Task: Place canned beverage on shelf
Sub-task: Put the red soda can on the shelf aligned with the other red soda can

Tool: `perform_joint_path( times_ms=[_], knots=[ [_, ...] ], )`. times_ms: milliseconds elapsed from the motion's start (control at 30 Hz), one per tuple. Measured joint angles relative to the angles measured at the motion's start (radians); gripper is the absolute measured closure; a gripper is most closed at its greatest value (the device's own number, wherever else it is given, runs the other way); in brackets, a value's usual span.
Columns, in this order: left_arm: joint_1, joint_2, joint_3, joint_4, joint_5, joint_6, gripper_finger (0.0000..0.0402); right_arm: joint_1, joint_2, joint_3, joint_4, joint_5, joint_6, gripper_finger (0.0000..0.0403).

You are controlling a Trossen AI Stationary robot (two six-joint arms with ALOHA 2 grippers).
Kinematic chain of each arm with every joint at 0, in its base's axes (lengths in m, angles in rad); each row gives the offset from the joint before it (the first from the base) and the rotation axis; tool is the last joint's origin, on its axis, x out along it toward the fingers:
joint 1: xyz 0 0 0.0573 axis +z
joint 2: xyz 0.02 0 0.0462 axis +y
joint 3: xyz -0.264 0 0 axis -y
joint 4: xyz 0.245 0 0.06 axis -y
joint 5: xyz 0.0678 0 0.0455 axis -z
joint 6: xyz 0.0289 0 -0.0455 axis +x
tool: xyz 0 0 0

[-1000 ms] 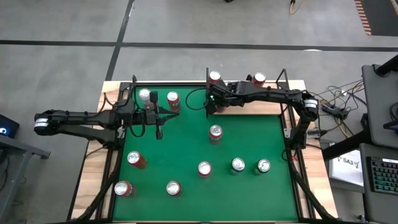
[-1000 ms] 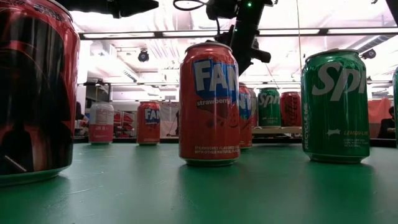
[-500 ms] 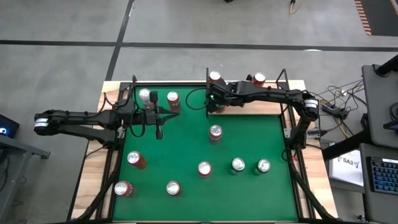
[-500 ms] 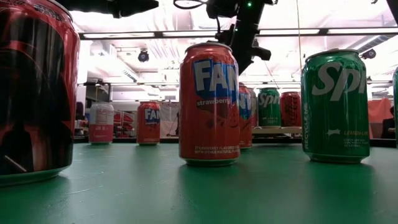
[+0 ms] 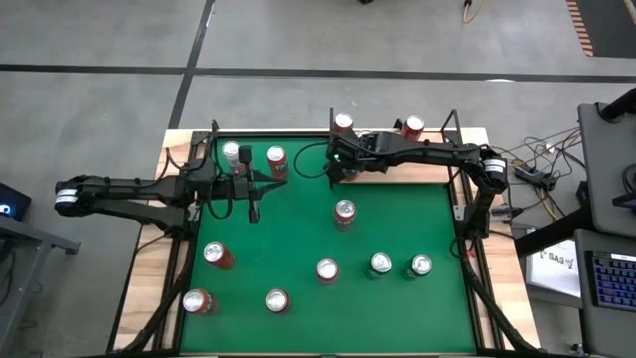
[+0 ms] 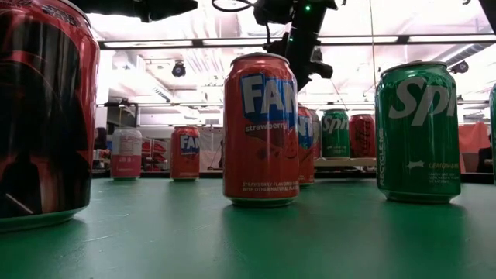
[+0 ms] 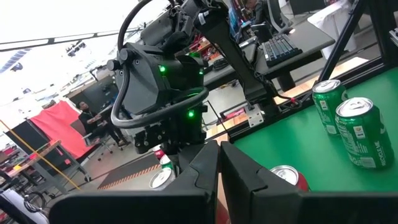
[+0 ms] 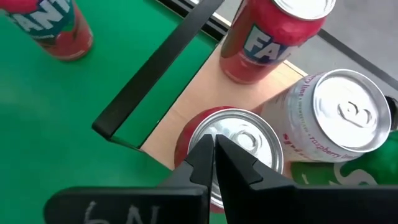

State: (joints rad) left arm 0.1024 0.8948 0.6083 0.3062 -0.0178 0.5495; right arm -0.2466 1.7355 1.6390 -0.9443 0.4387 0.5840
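Right gripper (image 8: pixel 212 152) fingers pressed together, holding nothing, poised just above the top of a red can (image 8: pixel 227 146) standing on the shelf (image 8: pixel 196 93) near its black rod edge. Other cans crowd beside it there. Judged step: a can set down, arm due to retreat; next move calls for lifting clear without clipping neighbours, then going for a can on the green table (image 5: pixel 397 229). Left gripper (image 5: pixel 253 209) shut and empty, waiting over the table's left side. Shelf is largely hidden under the right arm in the high view.
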Motion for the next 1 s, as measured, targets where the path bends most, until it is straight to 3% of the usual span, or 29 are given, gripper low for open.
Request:
perform_joint_path(
  times_ms=[767, 1000],
  knots=[
    [0.000, 0.000, 0.000, 0.000, 0.000, 0.000, 0.0402, 0.001, -0.038, -0.002, 0.035, -0.025, -0.062, 0.0394],
    [0.000, 0.000, 0.000, 0.000, 0.000, 0.000, 0.0402, 0.004, -0.106, 0.007, -0.104, -0.078, 0.000, 0.0394]
  ],
)
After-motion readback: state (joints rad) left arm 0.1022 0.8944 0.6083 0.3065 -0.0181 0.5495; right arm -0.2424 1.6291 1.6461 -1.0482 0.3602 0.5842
